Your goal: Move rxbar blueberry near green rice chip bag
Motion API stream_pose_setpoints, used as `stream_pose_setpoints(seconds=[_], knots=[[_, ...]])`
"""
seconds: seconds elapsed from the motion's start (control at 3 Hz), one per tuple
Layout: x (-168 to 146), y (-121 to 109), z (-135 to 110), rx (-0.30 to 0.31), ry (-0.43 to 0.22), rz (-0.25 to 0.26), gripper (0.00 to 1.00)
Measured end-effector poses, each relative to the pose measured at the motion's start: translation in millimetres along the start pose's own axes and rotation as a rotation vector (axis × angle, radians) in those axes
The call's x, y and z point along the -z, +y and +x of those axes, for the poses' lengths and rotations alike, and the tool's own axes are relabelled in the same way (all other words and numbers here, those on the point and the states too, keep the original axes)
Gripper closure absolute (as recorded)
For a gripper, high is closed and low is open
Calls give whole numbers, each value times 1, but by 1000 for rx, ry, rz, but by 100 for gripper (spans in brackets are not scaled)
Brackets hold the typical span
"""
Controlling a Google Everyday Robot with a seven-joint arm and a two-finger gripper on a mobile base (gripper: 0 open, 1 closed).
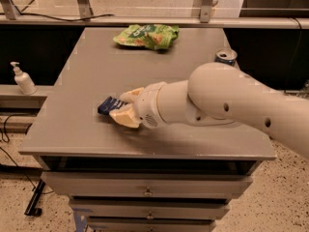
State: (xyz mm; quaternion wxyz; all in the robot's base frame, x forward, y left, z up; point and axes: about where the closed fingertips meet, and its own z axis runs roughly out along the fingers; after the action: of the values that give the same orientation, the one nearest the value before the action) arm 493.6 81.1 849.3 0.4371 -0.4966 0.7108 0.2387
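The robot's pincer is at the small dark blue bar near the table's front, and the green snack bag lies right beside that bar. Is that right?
Not quite. The pincer is at the rxbar blueberry near the table's front, but the green rice chip bag lies at the far edge, well apart from the bar. The camera view shows this.

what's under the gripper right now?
The rxbar blueberry: its dark blue end sticks out between the fingers of the gripper, near the front edge of the table. The rest of the bar is hidden by the gripper.
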Motion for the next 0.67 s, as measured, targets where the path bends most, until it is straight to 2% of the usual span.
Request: stream_pose_setpoints(seconds=[0.33,0.67], knots=[[26,-16,-35,37,-29,41,100],[26,-16,-35,37,-29,41,100]])
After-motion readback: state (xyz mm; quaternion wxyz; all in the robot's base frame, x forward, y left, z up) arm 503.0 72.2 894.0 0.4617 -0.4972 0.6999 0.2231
